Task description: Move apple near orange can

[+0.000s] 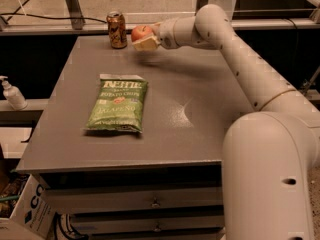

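Cream-coloured fingers point(146, 44) were clamped on the apple point(140, 32), one flat pad showing beneath and in front of the fruit while the other was mostly hidden behind it. The apple, red-orange with a paler patch on top, was held clear of the tabletop, with a soft shadow on the surface below and to the right of it. The gripper point(148, 37) was over the far edge of the grey table point(200, 84), left of the middle, its wrist pointing leftward. Just beside the apple, to its left, stood the orange can point(117, 30), upright on the table's back edge, silver top up and dark markings on its side. A narrow gap separated fruit and can; they were not touching, and the apple sat level with the can's lower half.

From the wrist, the white arm point(240, 54) ran back to the right and down across the table's right side, ending in a large rounded segment that filled the near right corner of the view.

Well apart from the can and apple, on the left half of the table, a green chip bag point(118, 104) lay flat, label up. Under the tabletop were grey drawers point(150, 199). A white pump bottle point(11, 93) stood on a ledge left of the table, and a cardboard box point(30, 214) sat on the floor at the lower left.
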`<state>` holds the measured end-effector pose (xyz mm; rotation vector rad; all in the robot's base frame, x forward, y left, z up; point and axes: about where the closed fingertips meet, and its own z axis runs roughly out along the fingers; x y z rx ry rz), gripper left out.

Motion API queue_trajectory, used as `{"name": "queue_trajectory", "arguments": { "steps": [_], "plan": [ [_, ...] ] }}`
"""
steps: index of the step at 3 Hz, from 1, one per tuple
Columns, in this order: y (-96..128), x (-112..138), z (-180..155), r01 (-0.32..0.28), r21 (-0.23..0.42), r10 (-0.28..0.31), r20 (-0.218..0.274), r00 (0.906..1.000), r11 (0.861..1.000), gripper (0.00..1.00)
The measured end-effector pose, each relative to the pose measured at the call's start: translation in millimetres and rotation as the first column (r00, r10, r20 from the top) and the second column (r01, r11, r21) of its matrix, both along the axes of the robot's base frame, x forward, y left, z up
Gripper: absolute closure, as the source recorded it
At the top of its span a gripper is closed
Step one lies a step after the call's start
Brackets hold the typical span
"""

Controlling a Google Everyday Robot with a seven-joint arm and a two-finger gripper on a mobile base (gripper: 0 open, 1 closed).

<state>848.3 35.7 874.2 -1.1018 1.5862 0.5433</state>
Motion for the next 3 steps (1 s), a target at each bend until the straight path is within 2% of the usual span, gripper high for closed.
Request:
{"name": "queue_trajectory", "arguments": {
  "steps": [1,2,3],
  "plan": [
    [14,19,-9,-0.004,-0.026,0.004,0.01,0.9999,1.0,1.0],
    [30,33,-12,-0.008,-0.019,0.008,0.014,0.9999,1.0,1.0],
    [41,41,-17,-0.002,-0.008,0.002,-0.004,1.0,1.0,1.0]
  ]
}}
